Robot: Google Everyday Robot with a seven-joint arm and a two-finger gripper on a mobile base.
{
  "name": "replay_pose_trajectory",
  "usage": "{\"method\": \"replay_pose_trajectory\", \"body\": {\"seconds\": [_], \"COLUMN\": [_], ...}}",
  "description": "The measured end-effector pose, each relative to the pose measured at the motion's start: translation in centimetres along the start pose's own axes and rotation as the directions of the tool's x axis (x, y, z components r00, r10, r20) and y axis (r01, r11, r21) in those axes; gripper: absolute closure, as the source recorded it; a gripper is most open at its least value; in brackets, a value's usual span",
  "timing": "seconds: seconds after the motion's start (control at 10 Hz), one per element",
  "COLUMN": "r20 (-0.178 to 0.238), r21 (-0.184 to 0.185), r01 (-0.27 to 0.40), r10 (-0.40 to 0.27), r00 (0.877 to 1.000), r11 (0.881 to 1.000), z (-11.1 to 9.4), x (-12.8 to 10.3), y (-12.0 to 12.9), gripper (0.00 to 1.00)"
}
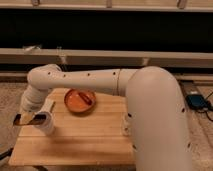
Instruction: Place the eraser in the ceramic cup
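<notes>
One gripper [26, 119] directly above ceramic cup [46, 123] at wooden table [80, 142] left edge, releasing eraser [23, 120]; long axis roughly horizontal, left-right.

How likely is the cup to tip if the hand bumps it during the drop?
The cup looks small and tapered, narrower at its base, so a sideways nudge could probably tip or slide it. The hand sits right at its rim, near the table edge. Being ceramic, it may chip if it falls.
</notes>
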Motion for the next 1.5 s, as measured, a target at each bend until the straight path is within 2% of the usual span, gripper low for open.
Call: {"method": "replay_pose_trajectory", "body": {"seconds": [0.4,0.5,0.7,1.2,1.5], "r20": [0.044,0.058,0.080,0.091,0.091], "r21": [-0.008,-0.009,-0.009,0.010,0.088], "r01": [-0.002,-0.001,-0.003,-0.025,-0.066], "r10": [0.002,0.001,0.004,0.024,0.058], "r00": [0.999,0.998,0.997,0.996,0.994], "r11": [1.000,1.000,1.000,1.000,0.994], "z": [0.8,0.9,1.1,1.1,-0.8], "x": [0.3,0.3,0.6,1.8,3.5], "y": [-0.5,-0.6,-0.9,-2.1,-3.8], "gripper": [0.28,0.22,0.20,0.20,0.20]}}
